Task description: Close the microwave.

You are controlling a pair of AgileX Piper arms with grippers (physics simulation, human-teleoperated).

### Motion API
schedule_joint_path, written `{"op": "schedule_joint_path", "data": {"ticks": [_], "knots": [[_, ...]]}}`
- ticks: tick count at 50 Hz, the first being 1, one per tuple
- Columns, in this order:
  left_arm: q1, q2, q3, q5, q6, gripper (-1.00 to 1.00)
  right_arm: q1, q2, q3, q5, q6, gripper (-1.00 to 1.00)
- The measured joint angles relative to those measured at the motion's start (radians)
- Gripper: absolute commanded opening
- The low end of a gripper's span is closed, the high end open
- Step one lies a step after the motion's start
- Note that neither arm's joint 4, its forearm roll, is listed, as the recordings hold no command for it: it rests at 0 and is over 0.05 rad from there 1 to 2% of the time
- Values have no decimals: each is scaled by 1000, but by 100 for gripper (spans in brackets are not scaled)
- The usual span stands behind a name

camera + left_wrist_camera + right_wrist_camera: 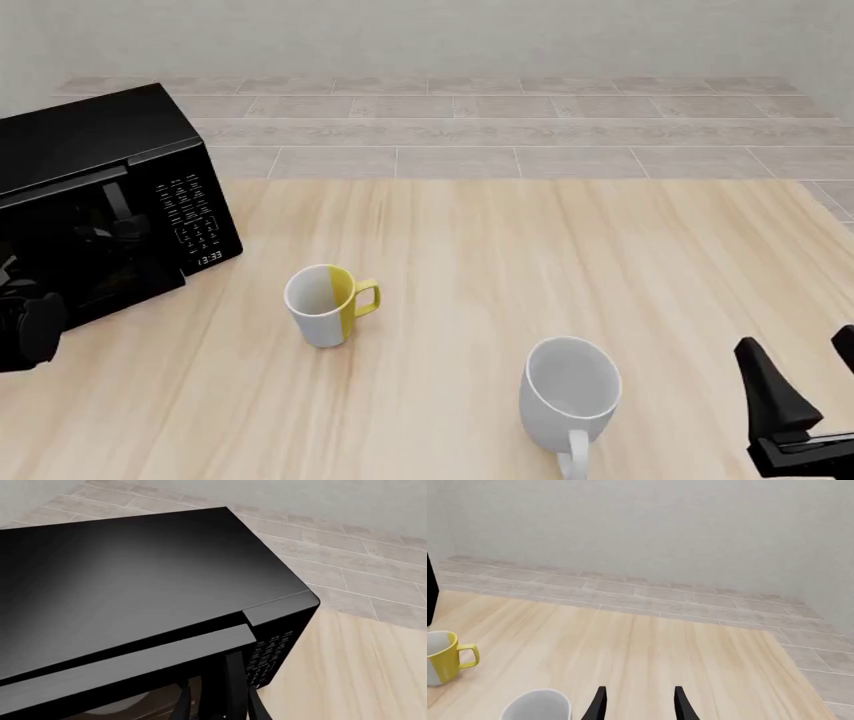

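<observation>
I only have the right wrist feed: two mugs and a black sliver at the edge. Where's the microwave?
Observer: The microwave stands at the table's far left in the front view.
Operator: Door shut?
Observer: Not quite, it seems. The left wrist view shows a gap between the door's top edge and the body.
Operator: Left arm?
Observer: The left gripper is close in front of the door, near the keypad. I can't tell how its jaws stand against the black glass.
</observation>
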Motion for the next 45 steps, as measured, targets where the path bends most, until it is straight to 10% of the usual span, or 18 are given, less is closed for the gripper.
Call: {"op": "schedule_joint_path", "data": {"ticks": [45], "knots": [[14,35,-41,-2,-34,100,6,-3,-9,9,-6,100]]}}
